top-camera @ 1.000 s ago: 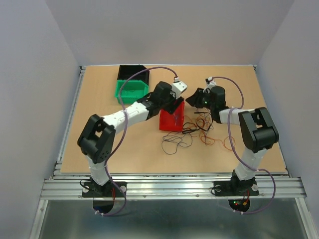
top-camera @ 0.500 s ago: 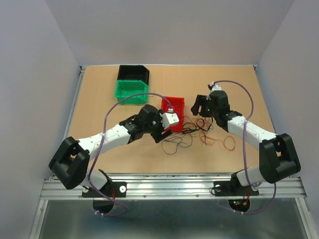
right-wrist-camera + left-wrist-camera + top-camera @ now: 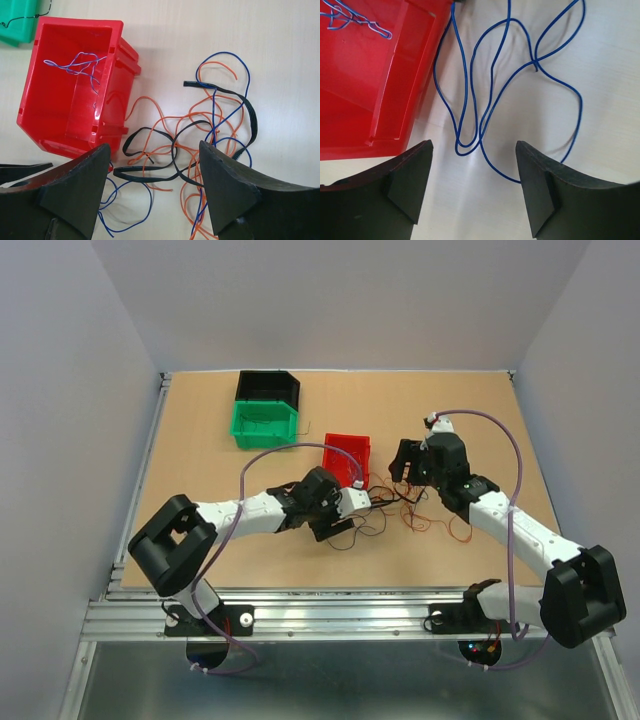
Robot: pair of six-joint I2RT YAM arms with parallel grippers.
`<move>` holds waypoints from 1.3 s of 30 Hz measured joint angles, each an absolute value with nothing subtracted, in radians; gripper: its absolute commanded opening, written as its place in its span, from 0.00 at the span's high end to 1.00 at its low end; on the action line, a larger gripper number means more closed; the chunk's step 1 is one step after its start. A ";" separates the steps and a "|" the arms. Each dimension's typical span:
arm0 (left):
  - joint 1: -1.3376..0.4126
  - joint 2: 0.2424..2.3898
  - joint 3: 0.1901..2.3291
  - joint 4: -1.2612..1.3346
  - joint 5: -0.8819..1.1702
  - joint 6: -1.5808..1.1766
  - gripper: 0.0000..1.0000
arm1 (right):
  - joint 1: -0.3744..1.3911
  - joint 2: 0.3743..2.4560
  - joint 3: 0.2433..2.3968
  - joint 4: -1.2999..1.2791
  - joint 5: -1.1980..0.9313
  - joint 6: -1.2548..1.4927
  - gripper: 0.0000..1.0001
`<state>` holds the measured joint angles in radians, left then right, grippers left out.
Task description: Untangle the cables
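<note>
On the near side of the red bin, the left pincer is low over the table, its two dark fingers spread wide with nothing gripped between them. A blue wire lies loose on the table there. The bottom of its long double loop falls in the gap just ahead of the fingertips, touching neither as far as can be seen, and its strands run away alongside the red bin's outer wall. To the right of the red bin and slightly nearer than it, the cables lie in a loose tangle: orange strands loop through a flat black one and more blue wire, and the closest orange loops reach the red bin's corner. The right pincer hangs over this tangle, also open wide and holding nothing. In its wrist view black and orange strands show in the gap between its fingers, and whether a finger touches them cannot be told. Inside the red bin lies a thin pale wire, kinked and alone. Beyond the red bin to the left stands a green bin with a dark thread of wire in it, and a black bin touches the green bin's far side.
</note>
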<state>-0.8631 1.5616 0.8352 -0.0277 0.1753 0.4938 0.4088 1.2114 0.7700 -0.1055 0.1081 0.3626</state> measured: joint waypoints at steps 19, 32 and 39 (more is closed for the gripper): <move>-0.882 1.617 0.895 -0.068 0.171 0.524 1.00 | 0.409 1.210 0.769 -0.106 0.110 0.362 0.24; -0.882 1.319 1.137 -0.413 0.105 0.610 1.00 | 0.409 1.244 0.769 -0.103 0.109 0.362 0.24; -0.861 1.319 1.279 -0.471 -0.097 0.579 1.00 | 0.409 1.244 0.769 -0.101 0.109 0.362 0.24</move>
